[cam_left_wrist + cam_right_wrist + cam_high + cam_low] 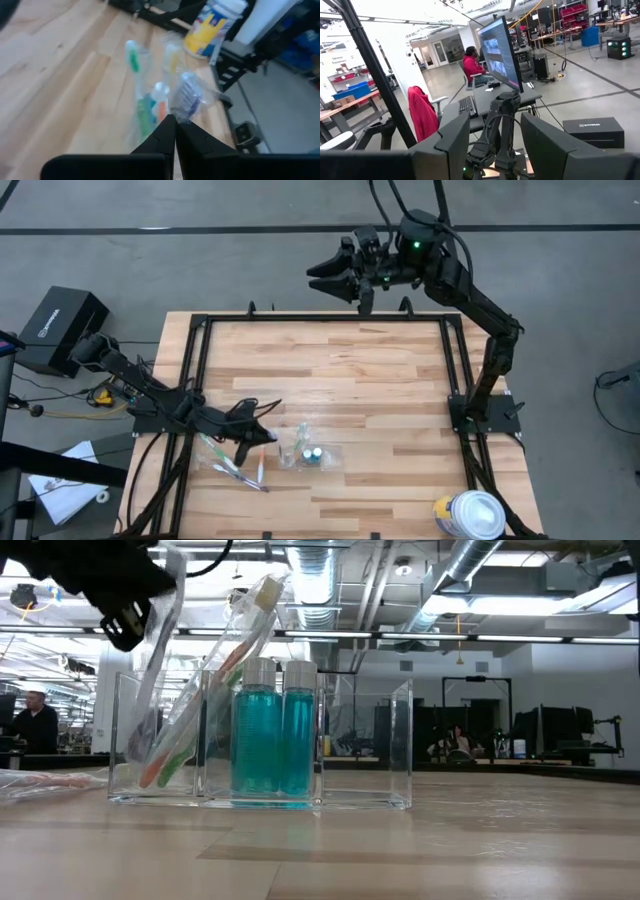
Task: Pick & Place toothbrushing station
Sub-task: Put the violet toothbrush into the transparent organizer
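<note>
A see-through holder (pixel 365 740) with three compartments stands on the wooden table, also seen in the high view (pixel 328 460). Two teal bottles (pixel 272 730) stand in its middle compartment. Two wrapped toothbrushes (pixel 235 650) lean in its left compartment. My left gripper (pixel 125 615) is shut on another wrapped toothbrush (pixel 160 650) above that compartment; it shows in the left wrist view (pixel 187 97) just past the fingertips (pixel 175 127). More toothbrushes (pixel 235 470) lie flat on the table near my left arm. My right gripper (pixel 330 280) is open and empty, raised beyond the table's far edge. My left gripper pinches the wrapped toothbrush between its two fingers, on its upper part (pixel 168 595). The fingers slant down from the table's left. The toothbrush is tilted, and its lower end (pixel 142 735) reaches down into the holder's left compartment. Whether that end rests on the bottom, I cannot tell.
A round yellow canister with a white lid (pixel 470 515) stands at the table's near right corner. A black frame (pixel 200 330) runs along the table's edges. People sit at desks in the room beyond (pixel 472 65).
</note>
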You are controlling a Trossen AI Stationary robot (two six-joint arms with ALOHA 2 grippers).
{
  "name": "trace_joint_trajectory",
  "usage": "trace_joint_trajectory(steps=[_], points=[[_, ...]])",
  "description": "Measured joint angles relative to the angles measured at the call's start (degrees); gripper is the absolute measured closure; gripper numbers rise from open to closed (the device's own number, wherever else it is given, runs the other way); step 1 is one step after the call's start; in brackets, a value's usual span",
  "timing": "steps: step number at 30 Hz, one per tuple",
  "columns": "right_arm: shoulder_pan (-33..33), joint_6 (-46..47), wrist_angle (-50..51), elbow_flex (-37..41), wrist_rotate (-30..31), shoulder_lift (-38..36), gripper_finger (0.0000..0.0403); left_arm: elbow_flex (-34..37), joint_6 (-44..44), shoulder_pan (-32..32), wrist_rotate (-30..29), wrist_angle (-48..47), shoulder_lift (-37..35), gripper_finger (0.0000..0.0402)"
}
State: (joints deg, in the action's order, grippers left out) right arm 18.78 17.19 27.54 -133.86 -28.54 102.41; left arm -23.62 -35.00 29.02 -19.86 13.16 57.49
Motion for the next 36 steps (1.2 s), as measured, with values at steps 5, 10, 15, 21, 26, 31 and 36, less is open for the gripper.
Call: trace_joint_trajectory(steps=[5, 10, 15, 21, 26, 31, 36], points=[[-0.01, -0.04, -0.23, 0.0, -0.13, 0.0, 0.0234, 0.0, -0.98, 0.0, 3.01, 2.82, 0.0, 0.0374], [-0.01, -0.15, -2.36, 0.0, -1.89, 0.02, 0.0234, 0.0, -4.88, -0.15, 6.23, 3.53, 0.0, 0.0328], [-0.01, -0.46, -5.08, -0.02, -3.39, 0.01, 0.0234, 0.0, -8.26, -0.15, 6.88, 5.73, 0.0, 0.0278], [-0.01, -0.99, -5.93, -0.02, -5.92, -0.44, 0.0234, 0.0, -12.31, -0.15, 6.88, 7.6, -0.02, 0.0224], [0.16, -1.2, -5.58, -0.54, -7.51, -0.4, 0.0234, 0.0, -12.44, -0.15, 6.65, 7.6, -0.02, 0.0195], [0.51, -1.29, -5.93, -1.2, -9.22, -0.57, 0.0234, 0.0, -12.89, -0.15, 3.79, 7.53, -0.02, 0.0188], [0.98, -1.27, -5.77, -1.16, -11.04, -0.43, 0.0234, 0.0, -10.79, -1.31, 1.17, 5.92, 0.29, 0.0203]])
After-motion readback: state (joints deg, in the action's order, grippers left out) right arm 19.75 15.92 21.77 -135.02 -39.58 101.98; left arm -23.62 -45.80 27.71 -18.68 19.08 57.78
